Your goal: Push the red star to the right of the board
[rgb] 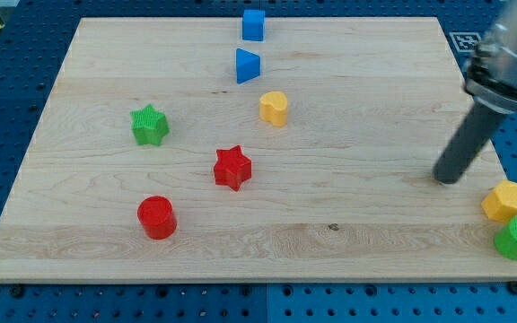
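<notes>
My tip (444, 179) is resting near the board's (366, 224) right edge, well apart from the red star (232, 168), which is sitting left of centre; there are no jaws, only a bare rod. To drive the star rightward, the tip is judged to need the star's left flank, since it is standing on the wrong side

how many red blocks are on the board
2. The red star sits left of the board's centre, and the red cylinder lies below and to its left, near the view's bottom. My tip is far off at the view's right, and hides none.
</notes>
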`<action>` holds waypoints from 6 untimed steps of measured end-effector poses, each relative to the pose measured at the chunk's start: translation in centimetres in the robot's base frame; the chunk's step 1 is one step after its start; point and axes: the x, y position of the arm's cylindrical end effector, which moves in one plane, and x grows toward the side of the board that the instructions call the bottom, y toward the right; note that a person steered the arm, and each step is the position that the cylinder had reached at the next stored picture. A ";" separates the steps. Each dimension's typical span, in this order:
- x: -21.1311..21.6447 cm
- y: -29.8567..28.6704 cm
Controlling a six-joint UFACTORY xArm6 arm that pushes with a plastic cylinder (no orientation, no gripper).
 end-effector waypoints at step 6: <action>-3.8 -24.3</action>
